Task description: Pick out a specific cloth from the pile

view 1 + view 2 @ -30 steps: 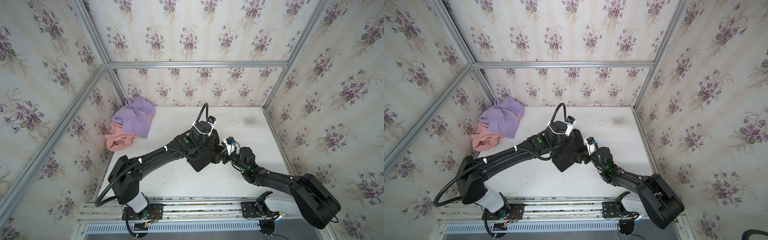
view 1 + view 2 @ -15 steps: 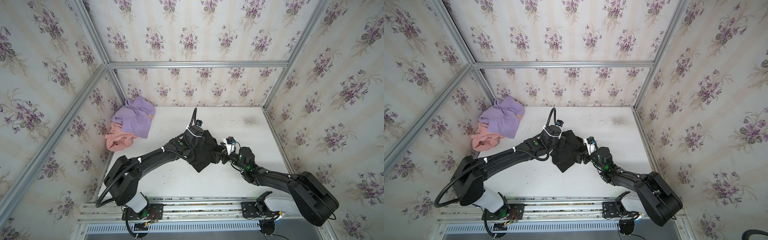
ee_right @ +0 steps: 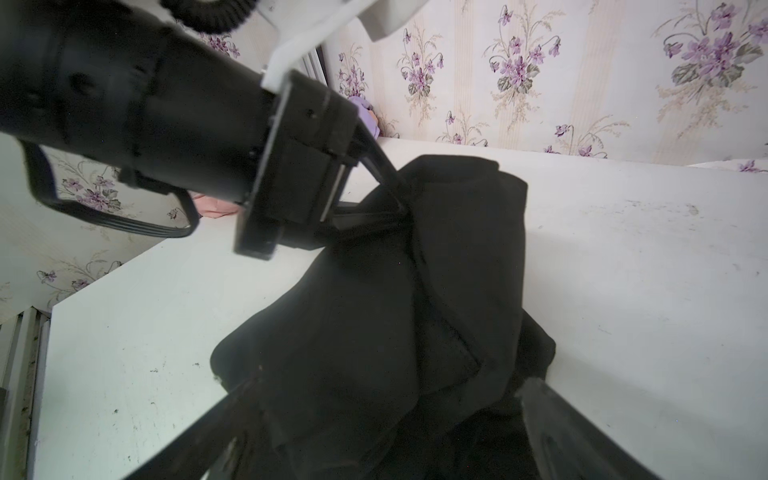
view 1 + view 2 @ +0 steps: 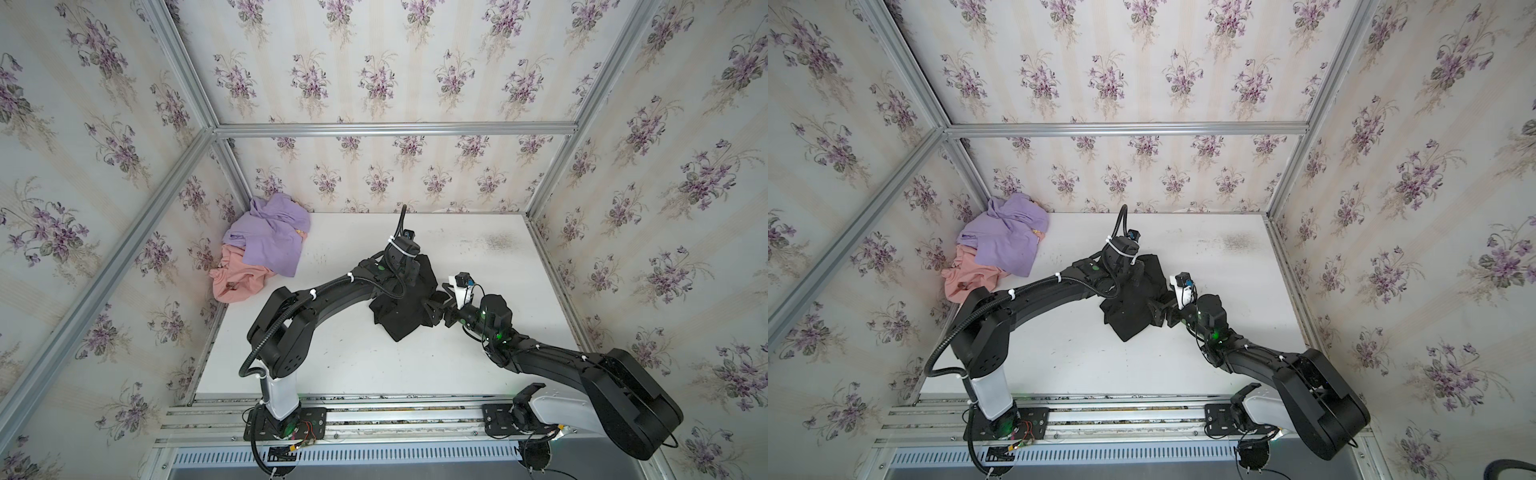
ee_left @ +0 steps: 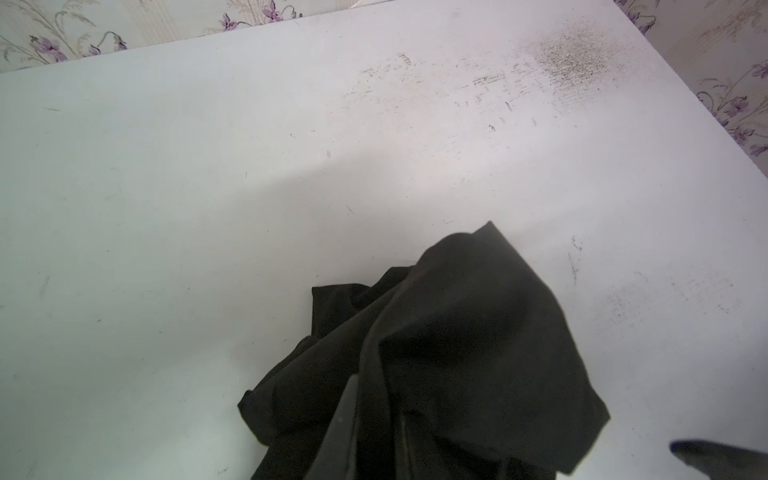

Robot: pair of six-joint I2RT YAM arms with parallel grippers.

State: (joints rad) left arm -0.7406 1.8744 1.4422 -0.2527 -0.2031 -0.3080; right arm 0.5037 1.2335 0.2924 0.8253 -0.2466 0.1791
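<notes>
Near edge of bench: silver aluminium rail (image 4: 374, 411) carrying both arm bases, black left arm (image 4: 332, 291) on the left, black right arm (image 4: 561, 365) on the right; both reach in toward mid-bench. White bench top (image 4: 353, 365) scuffed, bare across the near half. Right gripper (image 4: 1156, 309) low over the bench, just right of centre, aimed left; claw wide, its two dark fingers (image 3: 557, 419) well apart, with the near-right edge of the plain black soft fabric cloth (image 4: 403, 316) lying between them. Cannot tell from the top views or the right wrist view whether those fingers touch the fabric. Black cloth sits crumpled about the middle of the bench, one lobe flat on the surface toward the near edge, the far part standing up in a peak. Left gripper (image 3: 401, 205) meets that peak from the left side; claw narrow, tips pinched into a fold of the black cloth, fabric draping down from them in the left wrist view. Beyond, toward the far right corner, a grey speckled scuff patch (image 4: 496, 241) on the bench. Far left corner: pile of soft garments (image 4: 257, 257) against the wall, well apart from the black cloth; lilac-purple crumpled cloth (image 4: 270, 237) on top, salmon-pink crumpled cloth (image 4: 239, 284) beneath, showing on the near side. Purple-flowered striped wallpaper (image 4: 374, 62) on the walls on three sides
</notes>
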